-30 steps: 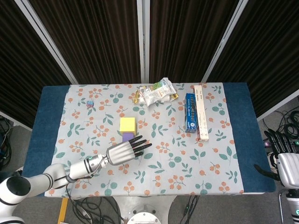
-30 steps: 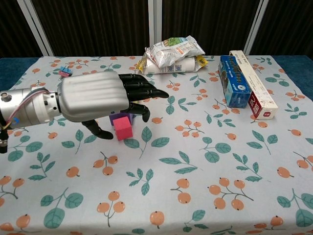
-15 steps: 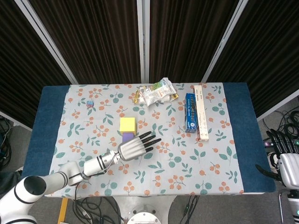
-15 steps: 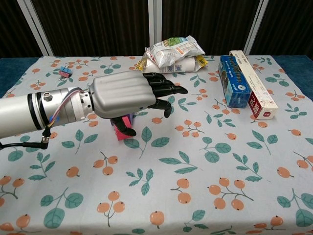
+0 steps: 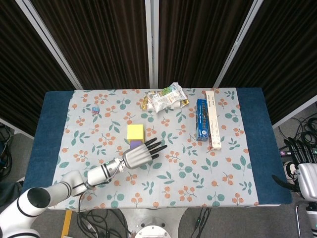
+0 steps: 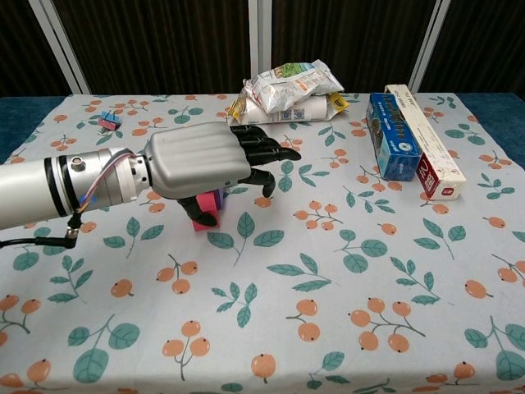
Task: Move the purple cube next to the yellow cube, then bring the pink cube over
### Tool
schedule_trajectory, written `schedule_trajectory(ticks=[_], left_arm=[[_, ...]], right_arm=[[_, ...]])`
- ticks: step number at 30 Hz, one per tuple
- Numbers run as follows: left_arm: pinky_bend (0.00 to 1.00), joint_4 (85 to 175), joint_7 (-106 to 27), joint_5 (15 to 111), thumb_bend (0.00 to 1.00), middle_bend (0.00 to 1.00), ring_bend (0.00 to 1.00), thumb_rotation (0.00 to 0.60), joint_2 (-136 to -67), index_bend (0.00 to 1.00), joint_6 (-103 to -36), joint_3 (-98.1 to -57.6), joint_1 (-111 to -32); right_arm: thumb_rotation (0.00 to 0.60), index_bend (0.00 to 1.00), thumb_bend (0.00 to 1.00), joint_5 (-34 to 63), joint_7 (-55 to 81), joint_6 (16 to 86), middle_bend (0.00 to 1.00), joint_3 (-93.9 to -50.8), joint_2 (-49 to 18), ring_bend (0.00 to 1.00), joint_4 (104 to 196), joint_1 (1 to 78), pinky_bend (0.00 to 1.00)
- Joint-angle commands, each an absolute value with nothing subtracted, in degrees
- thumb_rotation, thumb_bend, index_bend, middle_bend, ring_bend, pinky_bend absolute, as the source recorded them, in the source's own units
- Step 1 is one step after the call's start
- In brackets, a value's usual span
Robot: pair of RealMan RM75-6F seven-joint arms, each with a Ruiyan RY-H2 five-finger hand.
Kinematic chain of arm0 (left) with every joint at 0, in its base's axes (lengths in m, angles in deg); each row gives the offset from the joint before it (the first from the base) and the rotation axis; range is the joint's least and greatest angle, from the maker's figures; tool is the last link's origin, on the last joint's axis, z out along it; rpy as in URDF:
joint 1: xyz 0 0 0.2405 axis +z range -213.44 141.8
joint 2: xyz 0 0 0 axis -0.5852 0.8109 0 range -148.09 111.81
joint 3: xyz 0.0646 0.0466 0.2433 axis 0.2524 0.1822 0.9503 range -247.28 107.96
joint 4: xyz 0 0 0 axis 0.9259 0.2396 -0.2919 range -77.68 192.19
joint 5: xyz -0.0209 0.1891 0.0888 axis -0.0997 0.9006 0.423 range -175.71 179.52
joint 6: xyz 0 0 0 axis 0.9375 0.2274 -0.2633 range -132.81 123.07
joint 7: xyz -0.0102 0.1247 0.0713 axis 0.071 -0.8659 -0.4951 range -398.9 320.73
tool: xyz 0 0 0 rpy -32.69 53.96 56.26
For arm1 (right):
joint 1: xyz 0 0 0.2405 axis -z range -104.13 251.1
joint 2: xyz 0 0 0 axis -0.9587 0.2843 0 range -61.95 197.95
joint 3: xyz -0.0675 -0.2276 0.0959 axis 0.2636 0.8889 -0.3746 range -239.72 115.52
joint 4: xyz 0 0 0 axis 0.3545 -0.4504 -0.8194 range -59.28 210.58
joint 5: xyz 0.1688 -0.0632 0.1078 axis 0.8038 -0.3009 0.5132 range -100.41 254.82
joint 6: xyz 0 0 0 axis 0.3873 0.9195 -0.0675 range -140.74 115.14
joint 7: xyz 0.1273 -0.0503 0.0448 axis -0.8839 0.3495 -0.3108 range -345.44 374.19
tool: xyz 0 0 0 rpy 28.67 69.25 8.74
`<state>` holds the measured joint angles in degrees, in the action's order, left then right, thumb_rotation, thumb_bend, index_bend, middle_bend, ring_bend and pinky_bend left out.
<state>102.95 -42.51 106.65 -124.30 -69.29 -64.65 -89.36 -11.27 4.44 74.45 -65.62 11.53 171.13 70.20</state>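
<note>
1. Left robot hand (image 6: 209,158), silver-backed with black fingers (image 6: 264,153), was stretched over the middle-left of the table (image 5: 255,148). It covered the pink cube (image 6: 208,209) from above. Fingers were partly curled, with the thumb low beside the cube; whether the cube was actually grasped cannot be told.
2. Pink cube lay on the floral tablecloth (image 6: 344,295) under the palm. Only its lower front showed in the chest view; it was hidden in the head view.
3. Purple cube (image 5: 134,144) sat just behind the pink one, touching the near side of the yellow cube (image 5: 135,132). It was mostly hidden by the hand.
4. Yellow cube stood beyond the fingers, fully visible from the head view.
5. Blue box (image 6: 392,135) and a white-and-red box (image 6: 424,139) lay side by side at the right rear.
6. Snack packets (image 6: 291,89) were piled at the rear centre.
7. A small pink-and-blue object (image 6: 107,122) lay at the left rear.
8. Right robot hand (image 5: 303,161) hung off the table's right edge, fingers apart, holding nothing.
</note>
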Motion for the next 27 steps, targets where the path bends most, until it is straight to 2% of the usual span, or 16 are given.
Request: schedule_trajectory(ticks=[1,17,22,27], left_arm=[[0.13,102.49,-42.25,106.66,0.09,0.12,0.11,0.6,-124.14,0.39,-69.57,-64.31,-89.19],[0.14,100.95,-42.11,106.96,0.09,0.12,0.11,0.6,-123.93,0.39,-71.51,-63.09,-88.41],[0.14,105.09,-40.19,106.29,0.09,0.12,0.11,0.6,-121.05,0.39,-74.88,-63.33,-86.74],[0.14,112.32,-36.45,102.23,0.09,0.12,0.11,0.6,-115.7,0.39,-81.26,-65.96,-82.16]], right_arm=[[0.6,0.0,0.03,-11.28,4.47,74.61,0.04,-65.6,11.56,0.0,171.13,70.32,0.0],[0.6,0.0,0.03,-11.47,4.71,74.99,0.04,-65.59,11.68,0.0,171.41,70.59,0.0],[0.6,0.0,0.03,-11.5,4.37,74.85,0.04,-65.75,11.69,0.0,171.26,70.4,0.0],[0.6,0.0,0.03,-11.45,3.84,74.79,0.04,-65.98,11.76,0.0,170.9,70.22,0.0]])
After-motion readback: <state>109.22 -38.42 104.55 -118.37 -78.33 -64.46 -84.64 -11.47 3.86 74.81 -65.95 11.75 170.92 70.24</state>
